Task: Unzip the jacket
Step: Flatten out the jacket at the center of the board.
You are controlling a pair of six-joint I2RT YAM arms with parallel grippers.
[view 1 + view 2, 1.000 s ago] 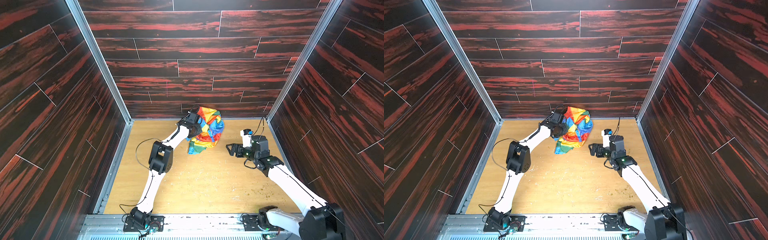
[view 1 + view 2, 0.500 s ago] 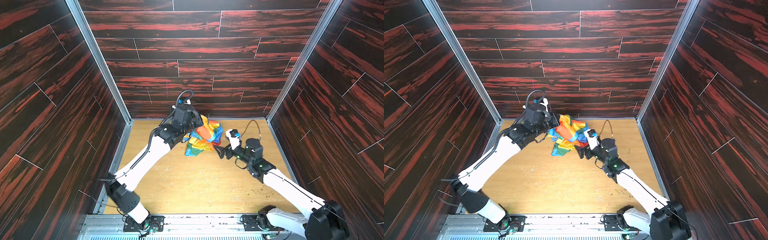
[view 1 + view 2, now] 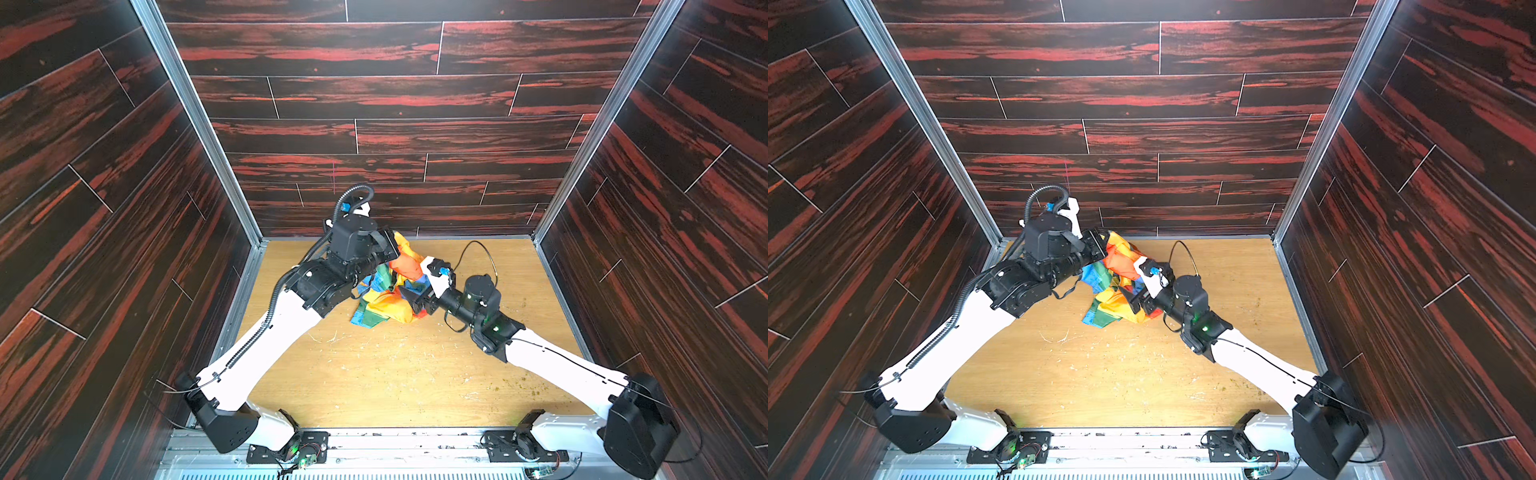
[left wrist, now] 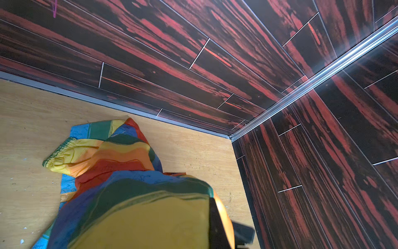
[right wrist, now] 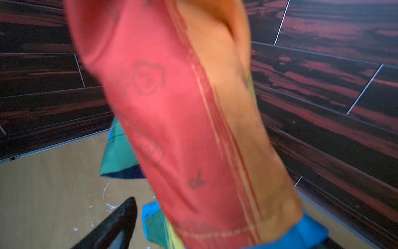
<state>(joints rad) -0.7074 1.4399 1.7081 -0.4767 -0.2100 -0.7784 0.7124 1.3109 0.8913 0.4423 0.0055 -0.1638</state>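
Both top views: bright, evenly lit, sharp throughout. Pale haze washes dark red-black wood-grain wall panels [image 3: 706, 104] on right side; sheen on silvery metal corner posts [image 3: 199, 124]. Shadows on light wooden floor [image 3: 395, 374] weak, soft-edged. Wide-angle lens splays posts outward toward frame edges. Left wrist view: strong glare along post; nearest folds of thin shiny rainbow-striped jacket [image 4: 137, 215] out of focus. Right wrist view: jacket close to lens, smeared, blurred; panels behind soft.

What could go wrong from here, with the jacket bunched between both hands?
1. The jacket is crumpled and partly lifted by the shut left hand. No zipper pull can be made out in any view, so the open right hand may close on plain cloth.
2. Blurred fabric fills the right wrist view, hiding whatever that hand aims at.
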